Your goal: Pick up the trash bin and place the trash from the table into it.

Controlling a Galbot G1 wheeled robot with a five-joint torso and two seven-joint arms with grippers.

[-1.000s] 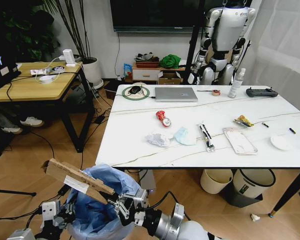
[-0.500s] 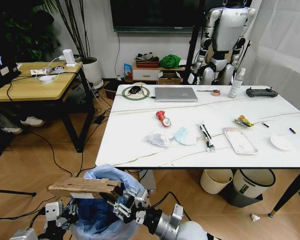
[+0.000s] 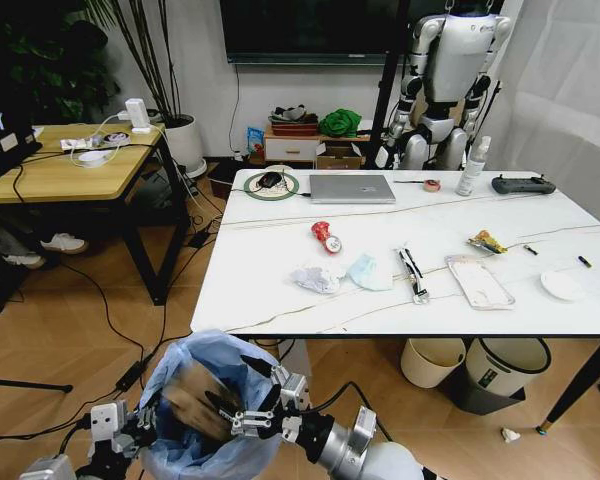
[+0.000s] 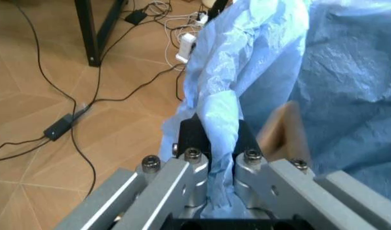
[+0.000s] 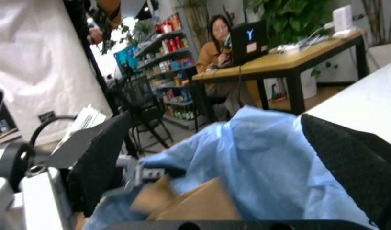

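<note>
Now your left gripper (image 4: 219, 158) pinches the bag at the rim of the trash bin (image 3: 205, 368), below the table (image 3: 270, 290) edge. Your right gripper (image 3: 242, 415) has its fingers spread wide over the bin mouth, the cardboard (image 3: 198, 400) lying inside between them.

Right wrist camera, close in: the right gripper (image 5: 233, 158) has its two dark fingers (image 5: 103, 158) spread wide, one at about nine o'clock and the other out at four o'clock. Between them billows the crinkly blue bag of the trash bin (image 5: 272, 158), puffed up through the centre. Down at six o'clock, brown cardboard (image 5: 195, 203) sits low against the blue plastic, a folded edge poking up. Off at one o'clock stands a light wooden desk (image 5: 291, 60) on black legs, with a dark laptop (image 5: 250, 40) on top.
</note>
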